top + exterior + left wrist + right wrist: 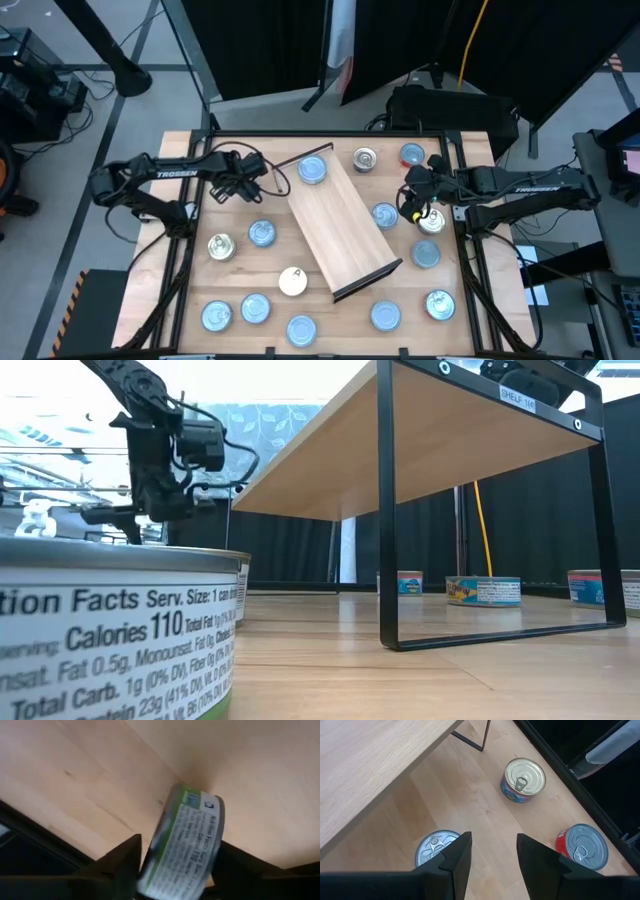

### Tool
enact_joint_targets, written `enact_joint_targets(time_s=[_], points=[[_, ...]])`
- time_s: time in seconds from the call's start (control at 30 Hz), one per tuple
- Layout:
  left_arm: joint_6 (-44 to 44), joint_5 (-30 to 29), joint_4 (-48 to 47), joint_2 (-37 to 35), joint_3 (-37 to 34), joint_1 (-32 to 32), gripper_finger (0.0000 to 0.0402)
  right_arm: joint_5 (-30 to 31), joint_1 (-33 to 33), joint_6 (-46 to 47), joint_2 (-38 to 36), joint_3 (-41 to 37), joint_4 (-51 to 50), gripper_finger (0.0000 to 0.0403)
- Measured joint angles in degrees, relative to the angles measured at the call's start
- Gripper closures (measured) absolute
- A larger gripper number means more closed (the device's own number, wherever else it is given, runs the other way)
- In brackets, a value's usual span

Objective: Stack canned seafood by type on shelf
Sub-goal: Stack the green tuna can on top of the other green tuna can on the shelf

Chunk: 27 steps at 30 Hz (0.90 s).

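Black curtains ring a light-wood table where tins lie scattered around a raised shelf set on the slant at its middle.

Between my left fingers a can sits tilted on edge, its green nutrition label facing the wrist camera, with a finger close on either side of its wall. Whether they are already clamped I cannot tell. That left gripper hangs above the table at the left-rear, near the shelf's far end.

My right gripper hovers beside the shelf's right flank, fingers parted and empty. A silver-topped tin lies just under them, a gold-topped tin stands farther off, and a red-sided tin rests near the table's edge.

The canned seafood looks rigid, dense for its size and slick-sided. I judge the surest hold is across the round wall, fingers square on opposite sides. A tilted grip like this one could let a tin swivel or slip. One tin shows on the shelf top.
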Motion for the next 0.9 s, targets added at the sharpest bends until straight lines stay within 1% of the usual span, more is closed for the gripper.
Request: enact_joint_targets(time_s=[0.1,0.17,0.23,0.33,0.4,0.5,0.6,0.73,0.83,0.9], points=[[-0.05,-0.17,-0.07,1.58,0.00,1.06,0.0239,0.00,0.00,0.00,0.00,0.00,-0.02,0.0255],[-0.12,-1.36,0.02,2.22,0.00,1.17,0.0260,0.00,0.00,0.00,-0.01,0.00,-0.02,0.0255],[-0.78,-2.26,0.07,2.42,0.00,1.06,0.0262,0.00,0.00,0.00,0.00,0.00,-0.02,0.0255],[-4.28,-2.34,0.57,2.28,-0.02,1.05,0.0262,0.00,0.00,0.00,0.00,0.00,-0.02,0.0255],[-7.60,-2.99,0.74,2.20,0.00,0.81,0.0262,0.01,0.00,0.00,0.00,0.00,-0.02,0.0255],[-14.72,-6.59,-0.95,1.07,0.94,-0.66,0.0260,0.02,0.00,0.00,0.00,0.00,0.16,0.0255],[-21.86,-7.35,-6.85,-1.53,3.99,-3.35,0.0257,0.13,0.00,-0.01,-0.01,0.00,0.91,0.0255],[-32.86,-4.42,-16.91,-6.33,10.69,-8.38,0.0255,0.17,0.00,-2.19,0.00,0.00,3.94,0.0255],[-39.95,-2.14,-21.24,-10.52,16.23,-12.20,0.0254,0.04,0.00,-4.75,0.00,0.00,9.26,0.0255],[-42.92,-1.45,-21.52,-13.45,19.84,-14.62,0.0254,-0.88,0.00,-7.68,0.00,0.00,14.13,0.0255]])
